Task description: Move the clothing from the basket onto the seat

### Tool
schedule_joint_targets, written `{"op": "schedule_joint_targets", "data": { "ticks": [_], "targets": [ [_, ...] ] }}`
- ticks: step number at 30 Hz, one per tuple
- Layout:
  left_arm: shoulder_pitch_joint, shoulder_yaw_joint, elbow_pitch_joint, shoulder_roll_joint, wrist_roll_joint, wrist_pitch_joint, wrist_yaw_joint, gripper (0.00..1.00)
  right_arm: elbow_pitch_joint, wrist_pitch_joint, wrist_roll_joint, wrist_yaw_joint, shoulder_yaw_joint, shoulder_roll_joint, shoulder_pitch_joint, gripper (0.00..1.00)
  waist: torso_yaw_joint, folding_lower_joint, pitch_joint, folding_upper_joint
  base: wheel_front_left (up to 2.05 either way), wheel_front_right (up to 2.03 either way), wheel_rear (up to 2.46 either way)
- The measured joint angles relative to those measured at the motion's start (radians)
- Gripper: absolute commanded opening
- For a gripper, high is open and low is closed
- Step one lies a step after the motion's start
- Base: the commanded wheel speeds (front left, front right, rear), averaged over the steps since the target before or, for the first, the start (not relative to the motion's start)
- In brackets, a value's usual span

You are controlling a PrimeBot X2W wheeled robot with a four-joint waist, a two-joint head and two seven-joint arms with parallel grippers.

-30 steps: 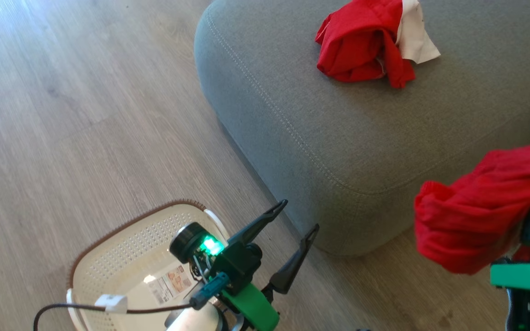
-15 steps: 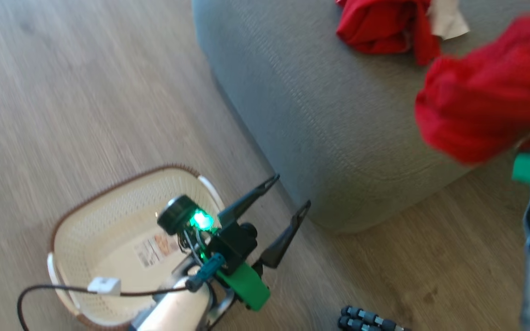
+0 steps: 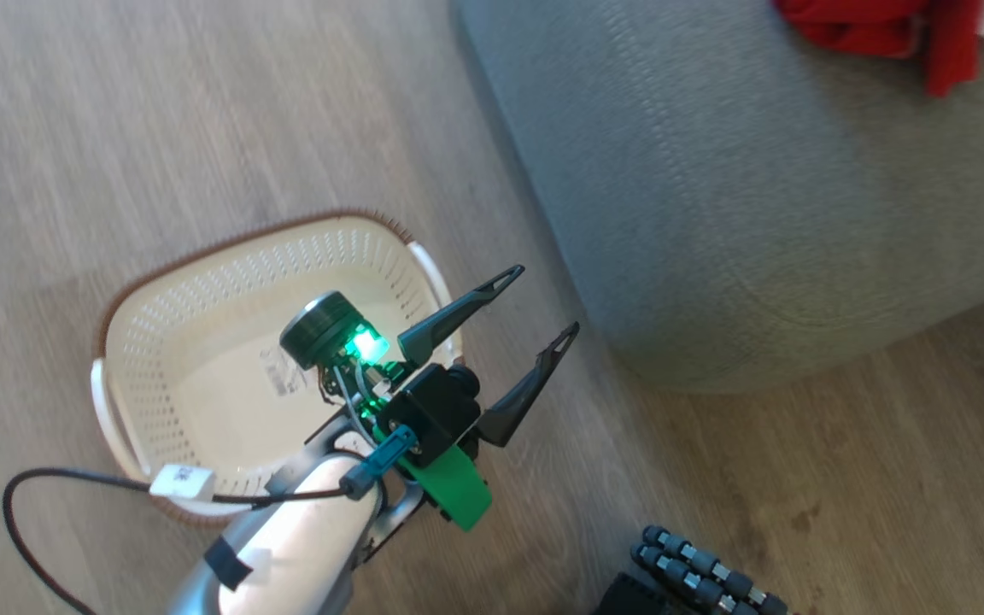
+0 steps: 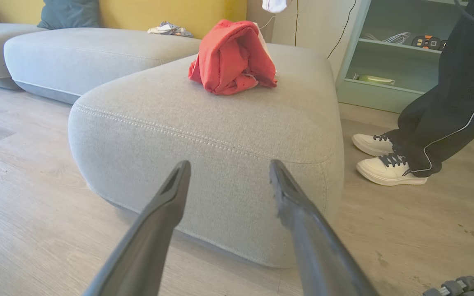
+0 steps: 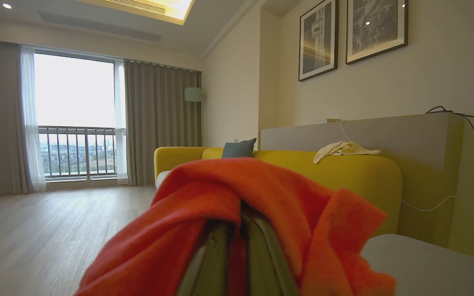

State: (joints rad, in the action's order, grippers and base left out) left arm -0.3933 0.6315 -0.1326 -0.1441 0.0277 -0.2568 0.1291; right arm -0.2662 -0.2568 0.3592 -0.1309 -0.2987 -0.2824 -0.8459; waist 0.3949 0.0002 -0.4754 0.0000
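Basket (image 3: 202,290) left of seat (image 3: 757,213)

L gripper (image 3: 547,299) is spread wide, dark fingers pointing up and to the right in head view. Pale L forearm (image 3: 287,547) comes up from the bottom edge, w/ a green light lit at the wrist. R gripper (image 5: 239,224) has fingers pressed together, clamped on red garment (image 5: 204,193) draped over them.

Pale wood-plank floor (image 3: 159,111), yellow sofa (image 5: 364,176), curtained balcony window (image 5: 74,115), 2 framed pictures (image 5: 376,28), pale green shelf (image 4: 385,96).
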Motion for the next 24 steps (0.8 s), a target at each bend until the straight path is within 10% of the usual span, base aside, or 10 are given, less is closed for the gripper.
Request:
{"op": "schedule_joint_targets", "data": {
  "ticks": [13,24],
  "targets": [
    [-0.044,0.012,0.021,-0.023,-0.004,0.0,0.0,1.0,-0.522,0.0,-0.017,0.0,-0.038,-0.157,-0.316,0.0,-0.083,-0.0001,-0.12,0.0,0.0,0.0,0.0],
    [-0.078,0.007,0.028,-0.024,-0.005,0.0,-0.001,1.0,-0.919,0.013,-0.113,0.0,-0.008,-0.169,-0.383,0.0,-0.125,-0.0001,-0.192,0.0,0.0,0.0,0.0]
  ]
}}
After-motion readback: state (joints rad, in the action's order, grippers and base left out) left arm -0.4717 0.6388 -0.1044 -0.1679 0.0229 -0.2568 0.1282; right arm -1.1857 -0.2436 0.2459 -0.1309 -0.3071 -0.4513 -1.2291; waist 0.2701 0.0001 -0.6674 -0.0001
